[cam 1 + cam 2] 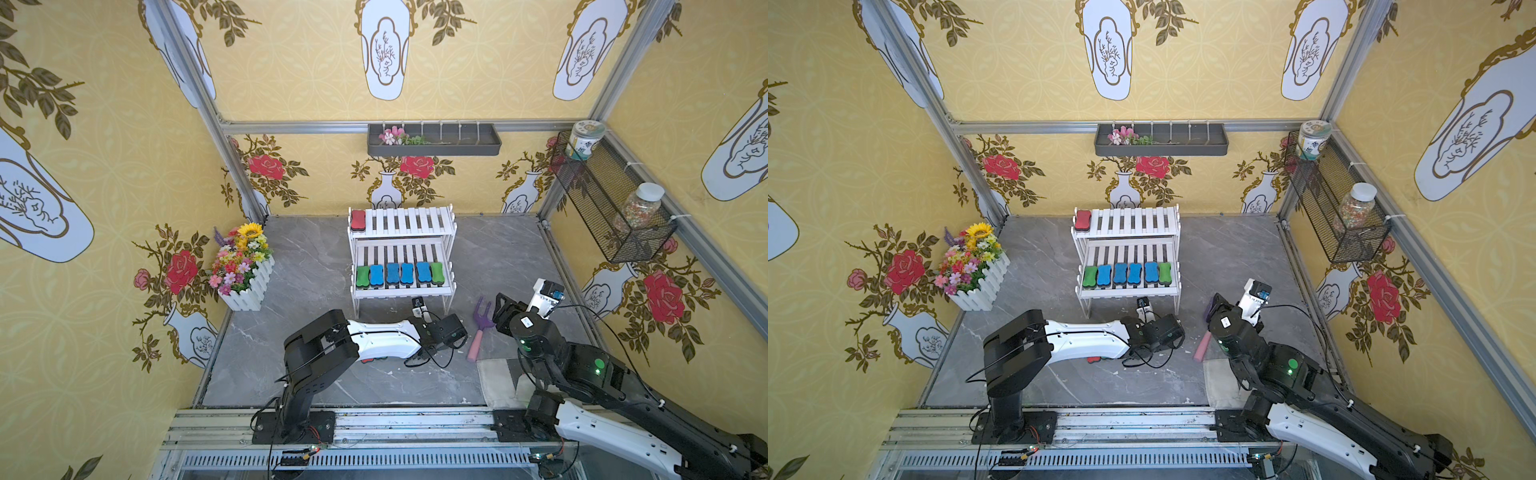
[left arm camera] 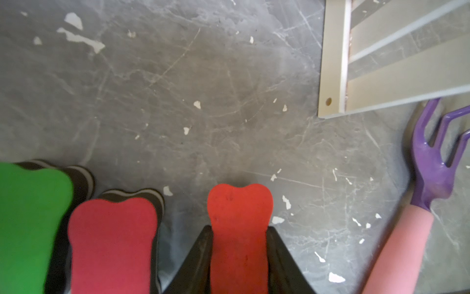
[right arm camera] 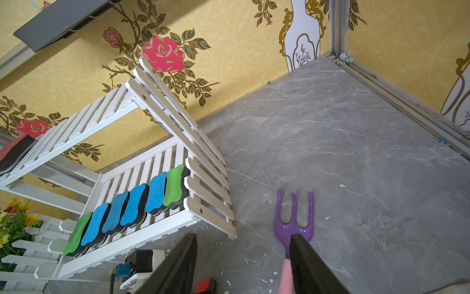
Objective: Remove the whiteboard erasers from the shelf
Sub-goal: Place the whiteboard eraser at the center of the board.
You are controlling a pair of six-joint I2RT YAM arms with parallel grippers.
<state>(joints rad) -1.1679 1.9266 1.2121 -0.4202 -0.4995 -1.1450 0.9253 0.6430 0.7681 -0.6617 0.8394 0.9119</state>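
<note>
The left gripper [image 2: 239, 229] is squeezing a red eraser [image 2: 239, 211] low over the gray table [image 2: 203, 101], near a green eraser [image 2: 30, 216] lying there, while the right gripper [image 3: 244, 236] is hanging with its jaws apart, holding nothing, and seven other erasers [image 1: 392, 273] are sitting on the white shelf [image 1: 399, 293].

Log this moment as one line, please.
left gripper: shut on red eraser | right gripper: open, empty | shelf: seven erasers, one top, six lower
</note>
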